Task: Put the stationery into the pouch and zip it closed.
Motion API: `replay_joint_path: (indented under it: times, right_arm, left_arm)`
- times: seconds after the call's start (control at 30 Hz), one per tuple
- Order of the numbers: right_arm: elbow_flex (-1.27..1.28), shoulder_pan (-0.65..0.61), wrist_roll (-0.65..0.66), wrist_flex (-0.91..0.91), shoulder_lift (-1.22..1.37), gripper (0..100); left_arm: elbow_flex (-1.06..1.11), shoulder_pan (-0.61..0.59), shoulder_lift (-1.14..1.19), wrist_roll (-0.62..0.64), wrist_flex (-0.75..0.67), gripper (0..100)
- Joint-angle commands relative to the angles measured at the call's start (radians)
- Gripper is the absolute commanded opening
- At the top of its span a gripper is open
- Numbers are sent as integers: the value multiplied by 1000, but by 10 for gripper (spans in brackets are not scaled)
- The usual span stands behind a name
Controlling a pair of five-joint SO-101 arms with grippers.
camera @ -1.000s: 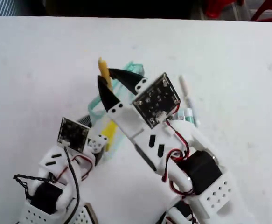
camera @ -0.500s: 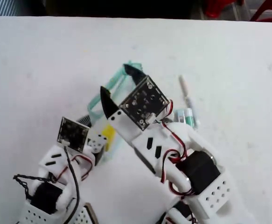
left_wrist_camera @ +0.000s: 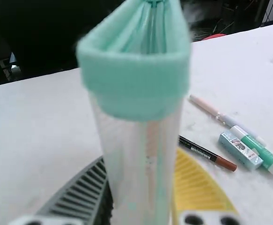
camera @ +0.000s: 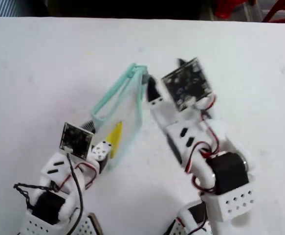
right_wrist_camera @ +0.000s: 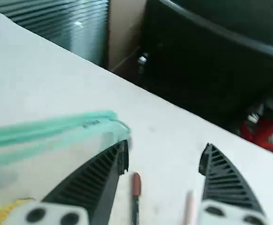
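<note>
We judge loading is under way: our left gripper clamps the clear pouch at centre frame of the high view. Our right gripper, jaws wide, should next grasp the brown-tipped pen.

The glossy see-through plastic pouch has a matt mint-green cloth-like trim. The right pincer has ribbed matt black plastic fingers. The white tabletop looks smooth.

A clear pouch edged in mint green is showing a yellow item against the white table. A black pen is wearing a rust-red cap, and the right tool is baring black ribbed fingers.
</note>
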Motion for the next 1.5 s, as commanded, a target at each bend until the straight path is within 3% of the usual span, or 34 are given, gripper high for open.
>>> replay_joint_path:
  times: [0.0, 0.1, 0.27, 0.43, 0.57, 0.67, 0.77, 0.83, 0.87, 1.03, 1.23, 1.47]
  right_arm:
    - [121, 143, -8, 24, -28, 234]
    - [287, 176, -8, -25, -27, 234]
    - [600, 209, -2, -331, -28, 224]
    - [709, 219, 0, -489, -28, 8]
    - [718, 219, -8, -487, -25, 166]
    - [740, 216, -8, -493, -28, 241]
    - [746, 211, -6, -493, -28, 139]
    - [744, 211, -6, -495, -28, 18]
    - [744, 211, -6, -495, -28, 12]
    - [747, 211, -8, -495, -22, 165]
    - [747, 211, -8, -495, -21, 139]
    - [744, 209, -8, -495, -18, 126]
  left_arm:
    - [-6, -8, -12, 9, -29, 161]
    - [-6, -15, -12, 9, -29, 150]
    - [-6, -47, -12, 9, -29, 116]
    - [-6, -41, -12, 11, -29, 116]
    - [-6, -39, -12, 15, -29, 119]
    - [-6, -44, -12, 129, -18, 186]
    - [-14, -47, -12, 186, 15, 221]
    - [-12, -42, -12, 140, 14, 220]
    - [-11, -41, -12, 109, 14, 214]
    - [-14, -38, -12, 61, 5, 147]
    - [-14, -25, -12, 61, -17, 26]
    - [-9, -28, -12, 60, -17, 26]
